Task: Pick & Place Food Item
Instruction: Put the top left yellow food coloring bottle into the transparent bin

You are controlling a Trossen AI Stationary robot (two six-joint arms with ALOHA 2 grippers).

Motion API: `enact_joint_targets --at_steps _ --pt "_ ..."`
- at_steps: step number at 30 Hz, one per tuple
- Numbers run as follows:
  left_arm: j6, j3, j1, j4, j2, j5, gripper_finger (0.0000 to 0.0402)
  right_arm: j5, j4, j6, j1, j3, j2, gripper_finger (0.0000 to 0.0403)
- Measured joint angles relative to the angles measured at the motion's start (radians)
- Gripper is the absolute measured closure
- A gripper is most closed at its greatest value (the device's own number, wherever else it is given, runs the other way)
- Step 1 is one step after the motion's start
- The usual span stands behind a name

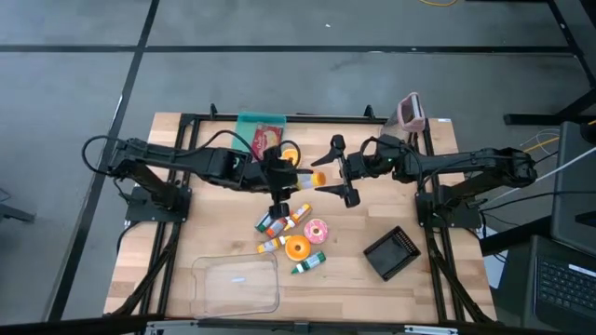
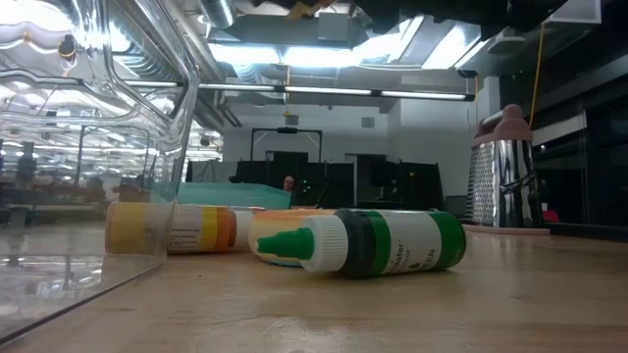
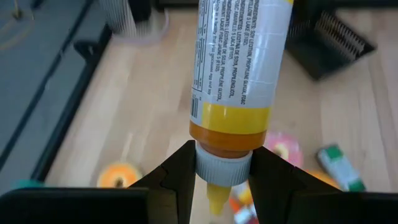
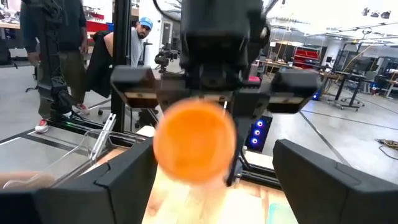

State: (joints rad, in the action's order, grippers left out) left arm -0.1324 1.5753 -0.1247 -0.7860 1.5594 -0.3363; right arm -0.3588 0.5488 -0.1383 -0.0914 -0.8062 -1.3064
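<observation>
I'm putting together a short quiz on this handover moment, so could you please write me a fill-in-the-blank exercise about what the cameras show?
1. The left gripper is shut on the ____ cap of a bottle.
2. The right gripper stands ____, its fingers on either side of the bottle's orange base.
3. On the table, the green-capped bottle lies on its ____.
4. The clear container sits at the table's ____ edge in the high view.

Missing words: white; open; side; bottom

- Black ridged rectangular tray on the wooden desk, near the right edge.
- Steel box grater with pink handle stands upright at the far-right corner.
</observation>
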Motion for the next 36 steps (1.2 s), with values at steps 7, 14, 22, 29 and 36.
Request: enact_joint_targets --at_steps 7,14,22,29,36 --pt "0.015 0.0 0.018 0.004 0.004 0.011 0.0287 0.011 -0.002 -0.003 0.0 0.0 0.0 0.0092" --pt "0.015 0.0 0.017 0.005 0.004 0.025 0.0287 0.011 -0.002 -0.007 0.0 0.0 0.0 0.0112" --pt "0.008 0.0 0.018 0.004 0.004 0.033 0.0287 0.01 -0.002 -0.008 0.0 0.0 0.0 0.0177" --pt "0.003 0.0 0.018 0.004 0.004 0.025 0.0287 0.01 0.001 -0.012 0.0 0.0 0.0 0.0249" --pt "0.009 0.0 0.009 0.005 0.004 0.007 0.024 0.01 -0.003 -0.015 0.0 0.0 0.0 0.0275"
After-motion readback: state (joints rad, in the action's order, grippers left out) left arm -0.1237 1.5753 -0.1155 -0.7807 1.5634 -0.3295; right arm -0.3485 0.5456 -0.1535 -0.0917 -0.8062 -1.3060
